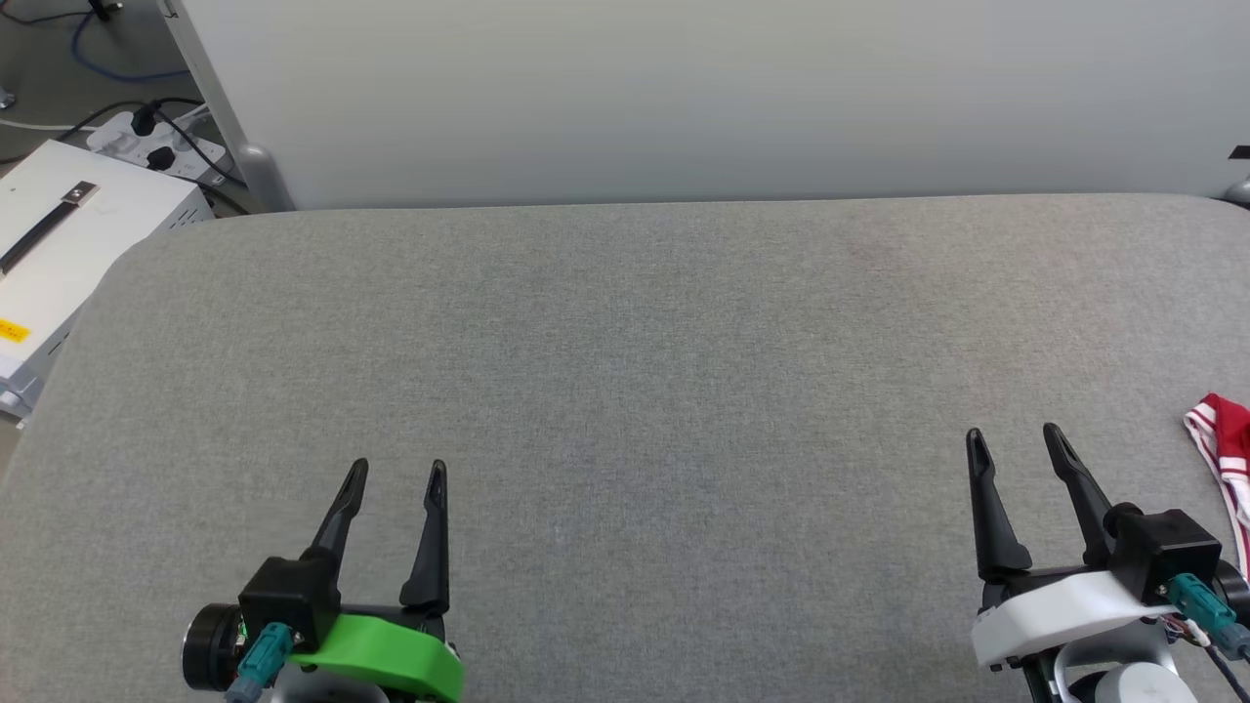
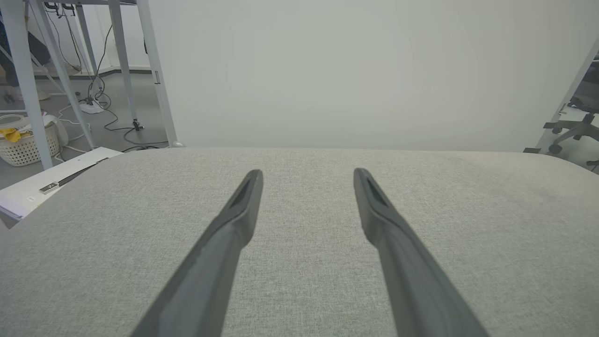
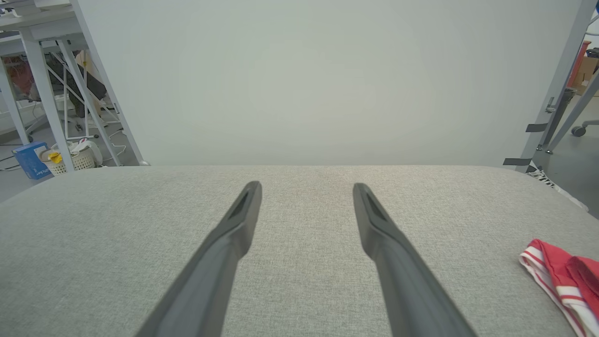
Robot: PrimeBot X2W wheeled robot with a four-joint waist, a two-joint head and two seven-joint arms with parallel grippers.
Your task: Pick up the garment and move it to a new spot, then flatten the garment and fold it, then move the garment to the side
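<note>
At the far right edge of a grey fabric-covered table (image 1: 625, 342), a bunched red garment (image 1: 1226, 439) with red-and-white striped trim is seen, partly cut off by the frame. The right claw (image 1: 1013, 432) is held low over the table at the lower right, its two dark fingers spread apart with nothing between them. The garment is found to the right of this claw, near it but not touched by it, about level with its fingertips. In the right wrist view the same red cloth is shown at the lower right corner, off to the side of the parted fingers. The left claw (image 1: 399, 467) is placed at the lower left, well apart from the garment, and its fingers are likewise spread and nothing is gripped. A pale upright panel (image 1: 684, 98) is set along the table's far edge. A white case (image 1: 59, 225) and a power strip (image 1: 146, 146) are seen on the floor at the upper left.
</note>
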